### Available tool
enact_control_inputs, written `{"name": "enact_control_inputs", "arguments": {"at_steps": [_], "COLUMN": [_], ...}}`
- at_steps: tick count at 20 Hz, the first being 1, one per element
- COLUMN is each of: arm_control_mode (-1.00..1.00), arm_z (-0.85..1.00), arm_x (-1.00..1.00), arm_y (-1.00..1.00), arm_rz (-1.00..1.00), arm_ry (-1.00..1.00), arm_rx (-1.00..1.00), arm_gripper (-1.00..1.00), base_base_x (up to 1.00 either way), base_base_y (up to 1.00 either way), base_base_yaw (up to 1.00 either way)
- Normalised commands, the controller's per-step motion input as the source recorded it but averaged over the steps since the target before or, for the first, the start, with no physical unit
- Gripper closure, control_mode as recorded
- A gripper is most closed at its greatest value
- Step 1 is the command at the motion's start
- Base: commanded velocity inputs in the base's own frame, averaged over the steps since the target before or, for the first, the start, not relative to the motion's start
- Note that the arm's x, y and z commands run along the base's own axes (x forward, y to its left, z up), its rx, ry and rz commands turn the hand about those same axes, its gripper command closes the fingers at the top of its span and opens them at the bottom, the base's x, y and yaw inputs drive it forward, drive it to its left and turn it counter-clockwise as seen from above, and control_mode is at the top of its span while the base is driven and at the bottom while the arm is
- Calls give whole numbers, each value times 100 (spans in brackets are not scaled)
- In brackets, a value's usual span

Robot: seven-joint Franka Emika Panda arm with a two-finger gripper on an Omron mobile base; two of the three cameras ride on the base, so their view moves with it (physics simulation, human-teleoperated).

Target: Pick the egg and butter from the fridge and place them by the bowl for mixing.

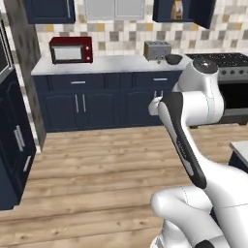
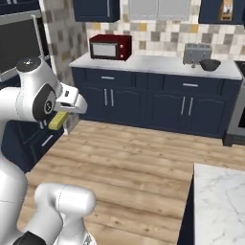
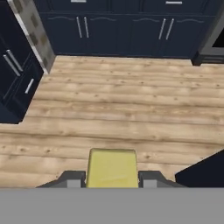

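a: kitchen, wood floor [image 3: 131, 100], navy cabinets [image 1: 97, 101]?
b: yes. bowl [image 1: 173, 59] on the counter [image 1: 111, 64] at three o'clock from the toaster's [image 1: 156, 50] foot; contents unclear.
a: gripper [image 3: 112, 180]?
b: clamped on the butter [image 3: 112, 168].

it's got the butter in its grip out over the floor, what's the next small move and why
Probably carry the butter on toward the counter, up to the bowl beside the toaster. The gripper is shut on the block, but it hangs over bare wood floor, well short of the bowl.
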Motion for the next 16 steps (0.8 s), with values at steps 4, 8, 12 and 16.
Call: {"name": "enact_control_inputs", "arguments": {"at_steps": [4, 8, 12, 16], "arm_control_mode": [100, 100, 100, 100], "arm_z": [0, 0, 0, 0], "arm_x": [0, 0, 0, 0], "arm_y": [0, 0, 0, 0], "arm_rz": [0, 0, 0, 0], "arm_ry": [0, 0, 0, 0], "arm_rx": [0, 0, 0, 0], "arm_gripper": [100, 100, 100, 100], "base_base_x": [94, 92, 85, 72], "base_base_y": [-8, -13, -11, -7], "base_base_yaw": [2, 0, -1, -13]}}
